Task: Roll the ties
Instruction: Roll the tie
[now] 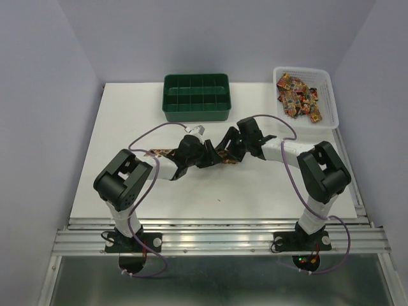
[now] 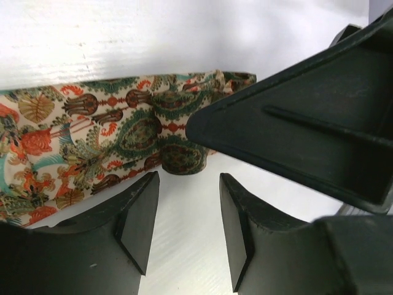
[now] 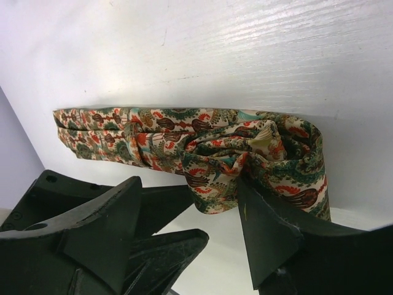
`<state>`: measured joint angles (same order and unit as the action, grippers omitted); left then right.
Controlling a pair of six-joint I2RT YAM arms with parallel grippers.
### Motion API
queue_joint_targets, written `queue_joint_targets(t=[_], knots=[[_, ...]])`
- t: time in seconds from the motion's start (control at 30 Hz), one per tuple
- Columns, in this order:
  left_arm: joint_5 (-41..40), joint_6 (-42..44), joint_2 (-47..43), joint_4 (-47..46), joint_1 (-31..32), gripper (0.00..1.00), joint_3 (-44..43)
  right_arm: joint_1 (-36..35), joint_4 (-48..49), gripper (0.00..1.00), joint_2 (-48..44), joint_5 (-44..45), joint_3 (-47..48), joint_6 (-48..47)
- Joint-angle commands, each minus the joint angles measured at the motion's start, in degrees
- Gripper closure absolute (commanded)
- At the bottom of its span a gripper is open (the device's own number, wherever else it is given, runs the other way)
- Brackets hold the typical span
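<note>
Checking in: I see one tie (image 3: 153,126) lying on the table (image 1: 255,191), right where both arms meet.
Tie end: bunched up against one right finger (image 3: 270,239).
Left hand (image 2: 186,227): released, nothing between fingers.
Right hand (image 3: 187,203): released too.

The white table (image 1: 150,204) carries a patterned tie (image 3: 184,132), a green tray (image 1: 196,115) and a white basket (image 1: 303,71).
</note>
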<state>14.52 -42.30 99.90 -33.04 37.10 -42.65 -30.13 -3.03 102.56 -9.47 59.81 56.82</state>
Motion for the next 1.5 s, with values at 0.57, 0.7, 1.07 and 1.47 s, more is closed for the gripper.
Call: queue_joint_targets(t=[0.57,0.7,1.07,1.47], knots=[[-23.2,-2.0,5.2,13.2,6.2,0.63,-11.7,-0.5,2.5,0.31,1.4,-2.7,0.5,1.5],[-22.9,-1.9,5.7,13.3,6.8,0.71,-12.3,-0.5,2.5,0.31,0.9,-2.3,0.1,1.7],[-21.7,-1.6,6.3,13.1,6.9,0.73,-12.5,-0.3,-2.1,0.31,-2.0,3.6,3.2,-0.1],[-21.0,-1.8,6.5,12.8,7.0,0.73,-12.1,2.2,-3.8,0.34,-7.3,5.5,5.5,-4.6]])
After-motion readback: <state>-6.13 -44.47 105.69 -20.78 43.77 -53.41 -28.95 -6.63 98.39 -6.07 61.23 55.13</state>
